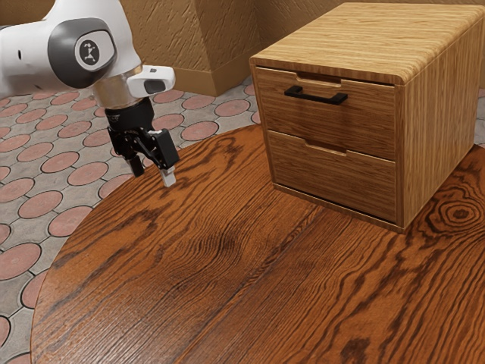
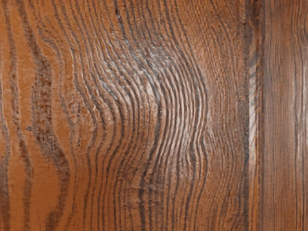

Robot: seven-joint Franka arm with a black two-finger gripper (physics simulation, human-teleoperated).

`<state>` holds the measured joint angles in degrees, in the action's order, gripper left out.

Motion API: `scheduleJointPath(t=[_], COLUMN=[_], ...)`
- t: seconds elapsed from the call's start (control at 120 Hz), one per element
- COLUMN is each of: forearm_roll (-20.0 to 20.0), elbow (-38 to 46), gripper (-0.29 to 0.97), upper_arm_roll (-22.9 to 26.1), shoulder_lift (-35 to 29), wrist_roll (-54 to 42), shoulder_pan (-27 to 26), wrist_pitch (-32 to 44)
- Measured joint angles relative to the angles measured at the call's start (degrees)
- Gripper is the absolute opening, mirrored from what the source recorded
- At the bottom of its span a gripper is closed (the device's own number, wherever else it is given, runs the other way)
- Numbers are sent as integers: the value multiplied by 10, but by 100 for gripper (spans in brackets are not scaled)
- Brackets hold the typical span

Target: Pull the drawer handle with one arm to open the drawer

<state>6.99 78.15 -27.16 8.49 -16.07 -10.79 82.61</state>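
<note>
- Black bar handle [image 1: 316,95] sat on the top drawer [image 1: 341,125] of a light wood cabinet [image 1: 443,106]. The cabinet stood at the exterior view's right, on the far part of the round table [image 1: 250,296].
- Top drawer front looked flush with the cabinet face, so shut. Lower drawer [image 1: 333,176] was flush too, with no bar I could see, just a notch at its upper edge.
- Gripper [image 1: 154,177] hung near the table's edge at the exterior view's left, fingers pointing down at the tabletop, a little above it and not touching.
- Fingers stood apart with nothing between them: hand released, empty.
- Key relation: handle lay well apart from the gripper, off toward the exterior view's right and higher than the fingertips, with bare tabletop between the two.
- Handle's long axis ran level along the drawer front, side to side.
- Drawer front faced the exterior view's lower left, roughly the side the arm [image 1: 76,45] came from, so the pull would likely run back that way.
- Wrist view: dark wavy table grain directly under the hand, crossed by a plank seam [image 2: 252,115].
- Judgement: reach not yet made. Hand would need to cross the table, rise to handle height and tip from pointing down to facing the drawer front, one finger above the bar and one below.
- Risk, a guess: coming in too low would meet the lower drawer front instead of the bar.
</note>
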Motion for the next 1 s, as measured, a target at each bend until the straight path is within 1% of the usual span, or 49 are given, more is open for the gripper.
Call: scheduleJointPath(t=[0.267, 0.317, 0.375, 0.45, 0.492, 0.625, 0.675, 0.725, 0.767, 0.792, 0.817, 0.892, 0.925, 0.958, 1.0], forearm_roll=[9, 9, 16, 20, 3, -40, -54, -62, -66, -65, -60, -25, -14, -5, 2], elbow=[0, -34, -94, -118, -123, -126, -124, -122, -122, -123, -125, -128, -130, -131, -132], gripper=[68, 68, 68, 68, 68, 68, 68, 68, 68, 68, 68, 68, 68, 68, 68], upper_arm_roll=[-1, 0, 35, 90, 124, 214, 231, 236, 236, 236, 237, 239, 240, 241, 242], shoulder_lift=[0, -15, -52, -65, -62, -59, -58, -57, -45, -36, -27, -17, -15, -12, -8], wrist_roll=[0, -13, -69, -155, -199, -314, -350, -383, -409, -424, -439, -483, -501, -517, -537], shoulder_pan=[9, 5, 2, -6, -10, -53, -79, -102, -110, -105, -90, -3, 24, 35, 33], wrist_pitch=[0, 0, 6, 10, 16, 32, 35, 38, 38, 38, 38, 39, 40, 44, 51])
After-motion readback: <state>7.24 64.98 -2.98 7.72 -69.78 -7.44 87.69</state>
